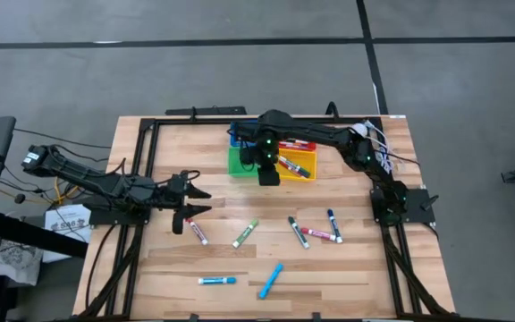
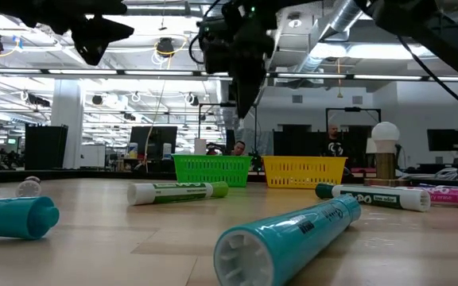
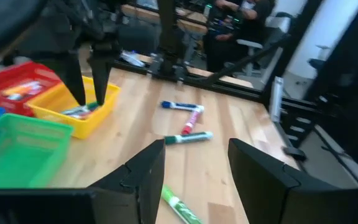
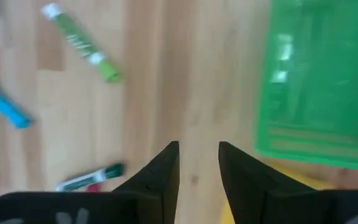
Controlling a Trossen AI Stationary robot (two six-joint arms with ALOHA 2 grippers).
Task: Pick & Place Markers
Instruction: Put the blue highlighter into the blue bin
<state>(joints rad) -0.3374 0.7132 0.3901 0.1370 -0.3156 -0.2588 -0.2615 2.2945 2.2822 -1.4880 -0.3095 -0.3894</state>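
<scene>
Just right of the left gripper (image 1: 197, 200), whose jaws gaped empty, a red-capped marker (image 1: 196, 232) lay slanted; right gripper (image 1: 268, 175) hung narrow, empty.

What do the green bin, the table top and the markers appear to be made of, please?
Green bin: probably moulded plastic, given its uniform bright colour and the slotted lattice walls seen in the low view. Table top: wood, pale planks with visible grain and joints, matte to satin. Markers, such as the light blue one: likely smooth plastic barrels, slightly glossy, with printed labels.
</scene>
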